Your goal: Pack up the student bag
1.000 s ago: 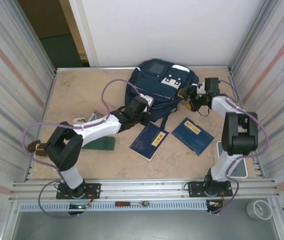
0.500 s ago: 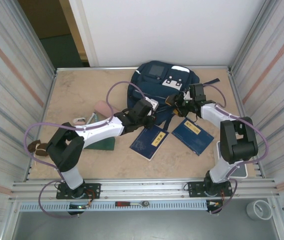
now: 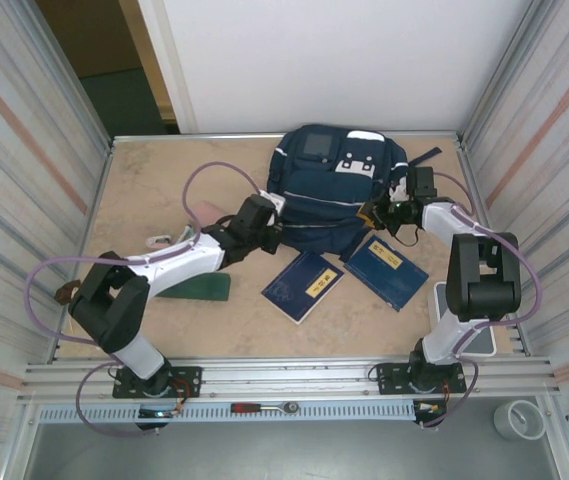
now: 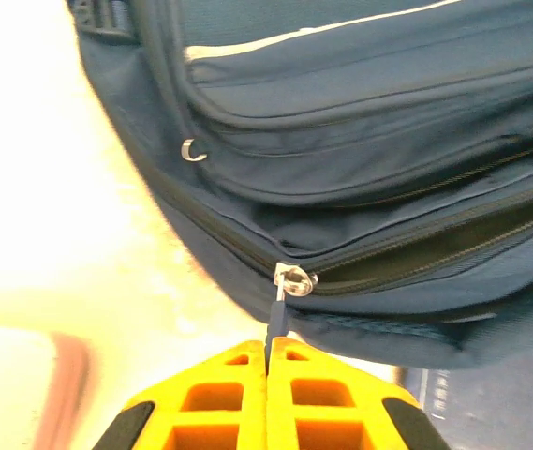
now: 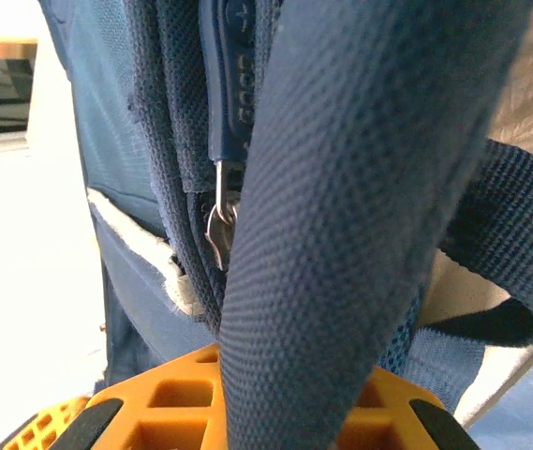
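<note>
Both claws grip the bag [image 3: 329, 195] on the tabletop [image 3: 164, 185].
The left claw [image 4: 268, 361], pressed together, pinches a zip pull [image 4: 276, 317]; the right claw [image 5: 294, 398] pinches a fold of the bag's fabric.

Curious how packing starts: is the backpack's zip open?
Partly open: on the student bag, the zip gapes on one side of its slider, closed on the other.

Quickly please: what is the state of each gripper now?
Left gripper: closed, holding the zipper pull of the student bag.
Right gripper: closed on the fabric of the bag.
</note>
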Robot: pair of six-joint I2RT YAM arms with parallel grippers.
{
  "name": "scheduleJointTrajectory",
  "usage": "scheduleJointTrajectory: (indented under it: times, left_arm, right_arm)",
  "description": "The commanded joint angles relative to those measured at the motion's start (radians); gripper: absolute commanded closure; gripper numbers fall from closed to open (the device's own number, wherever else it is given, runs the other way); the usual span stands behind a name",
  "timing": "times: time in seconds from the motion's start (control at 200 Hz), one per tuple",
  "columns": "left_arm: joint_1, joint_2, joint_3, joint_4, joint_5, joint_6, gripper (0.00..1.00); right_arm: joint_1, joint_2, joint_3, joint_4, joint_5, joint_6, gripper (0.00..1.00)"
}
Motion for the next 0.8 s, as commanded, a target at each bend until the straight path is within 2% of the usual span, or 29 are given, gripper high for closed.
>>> scheduleJointTrajectory:
  times: [0.0, 0.1, 0.155, 0.22, 0.346, 0.421, 0.561, 0.656, 0.797]
  left_arm:
    - [0.006, -0.038, -0.008, -0.04, -0.034, 0.022, 1.0]
    - [-0.015, -0.034, 0.003, -0.031, -0.003, 0.004, 1.0]
    - [-0.025, -0.031, 0.007, -0.023, 0.014, -0.006, 1.0]
    - [-0.029, -0.024, 0.015, -0.02, 0.036, -0.017, 1.0]
    - [-0.031, -0.017, 0.02, -0.015, 0.053, -0.021, 1.0]
    - [-0.028, -0.014, 0.017, -0.014, 0.052, -0.018, 1.0]
    - [-0.018, -0.012, -0.005, -0.001, 0.074, -0.018, 1.0]
    - [0.0, -0.014, -0.027, 0.022, 0.105, -0.03, 1.0]
    - [0.041, -0.015, -0.066, 0.079, 0.185, -0.063, 1.0]
  right_arm:
    - [-0.014, 0.017, 0.083, -0.013, -0.022, -0.08, 0.87]
    - [-0.001, 0.022, 0.12, -0.039, -0.008, -0.092, 0.75]
    - [-0.005, 0.01, 0.128, -0.065, 0.02, -0.108, 0.62]
    - [-0.007, -0.02, 0.133, -0.119, 0.093, -0.154, 0.5]
    - [0.017, -0.123, 0.102, -0.188, 0.246, -0.284, 0.35]
    - [0.081, -0.186, 0.074, -0.196, 0.311, -0.399, 0.3]
    - [0.274, -0.242, 0.038, -0.163, 0.454, -0.624, 0.26]
    - [0.372, -0.239, 0.0, -0.087, 0.498, -0.733, 0.23]
    - [0.458, -0.187, -0.016, -0.008, 0.53, -0.827, 0.2]
